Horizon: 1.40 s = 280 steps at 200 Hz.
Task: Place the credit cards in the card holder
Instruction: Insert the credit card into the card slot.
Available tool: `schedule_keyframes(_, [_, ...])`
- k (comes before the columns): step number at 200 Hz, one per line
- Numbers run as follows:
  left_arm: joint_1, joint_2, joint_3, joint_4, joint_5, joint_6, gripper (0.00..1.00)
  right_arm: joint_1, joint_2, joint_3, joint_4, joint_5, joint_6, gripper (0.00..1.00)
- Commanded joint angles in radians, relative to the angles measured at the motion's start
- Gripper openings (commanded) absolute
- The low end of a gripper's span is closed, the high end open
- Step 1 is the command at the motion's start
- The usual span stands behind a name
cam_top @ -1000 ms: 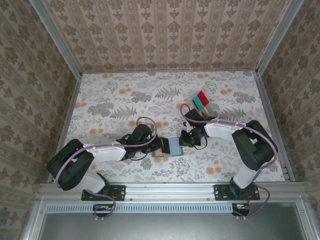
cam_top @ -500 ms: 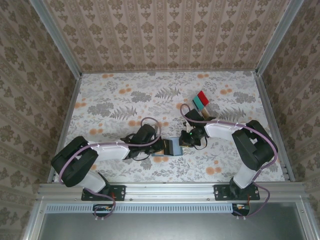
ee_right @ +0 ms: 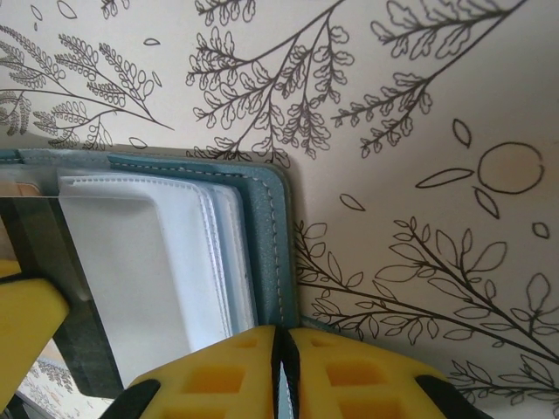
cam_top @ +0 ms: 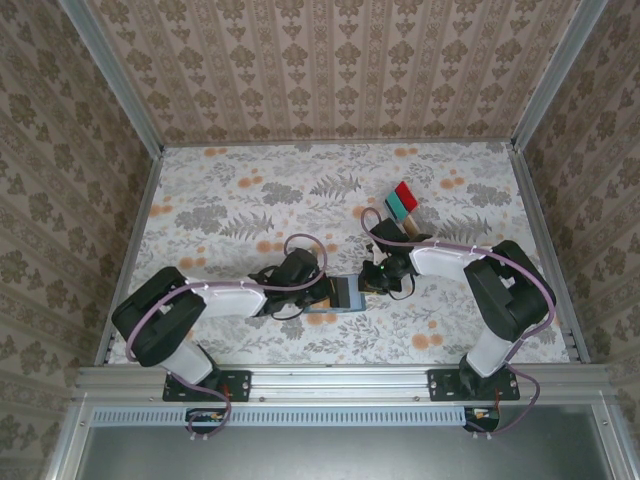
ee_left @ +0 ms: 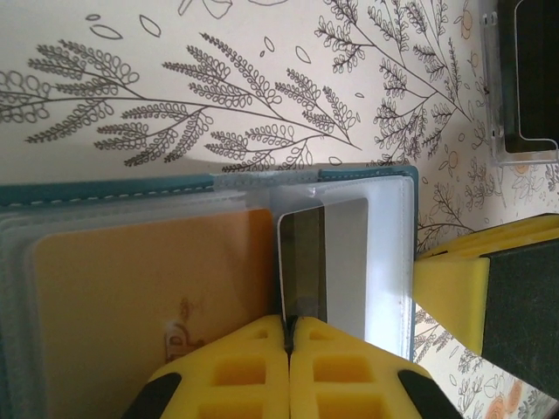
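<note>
Legend: we see the left end effector point(ee_left: 288, 325) clamped on a grey credit card point(ee_left: 319, 262) partly inside the open card holder point(ee_left: 105, 194). The holder lies on the worktop point(ee_left: 262, 87) between the arms. The right end effector point(ee_right: 279, 336) pinches its edge.

Bright even diffuse light, soft shadow on table point(ee_left: 131, 166) at card holder's point(ee_left: 389, 262) far edge, sleeve sheen, near pads point(ee_left: 236, 371) blurred.

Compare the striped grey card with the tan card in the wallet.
The grey card bears a dark stripe along one edge; the tan card is orange-tan. The grey card is pinched by the left gripper; the tan card lies ungripped under a clear sleeve. Only the tan card lies flat on the card holder.
</note>
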Motion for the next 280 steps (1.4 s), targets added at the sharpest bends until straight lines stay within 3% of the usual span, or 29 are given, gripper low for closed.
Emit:
schedule_keyframes(1, [-0.021,0.031,0.021,-0.017,-0.030,-0.023,0.10,0.019,0.074,-0.045,0.030,0.032,0.016,0.15])
schedule_keyframes(13, [-0.030,0.028,0.021,-0.011,-0.045,-0.036,0.10,0.019,0.071,-0.045,0.031,0.032,0.017,0.15])
schedule_keyframes(78, [-0.048,0.031,0.051,-0.031,-0.050,-0.011,0.32,0.023,0.072,-0.048,0.032,0.033,0.020,0.15])
schedule_keyframes(194, [-0.065,0.147,0.232,-0.239,-0.029,0.111,0.37,0.024,0.063,-0.039,0.029,0.038,0.018,0.14])
schedule_keyframes(243, [-0.066,0.073,0.200,-0.254,-0.070,0.105,0.50,0.024,0.050,-0.046,0.033,0.052,0.025,0.15])
schedule_keyframes(280, [-0.065,0.121,0.243,-0.306,-0.065,0.121,0.45,0.024,0.053,-0.044,0.035,0.052,0.023,0.15])
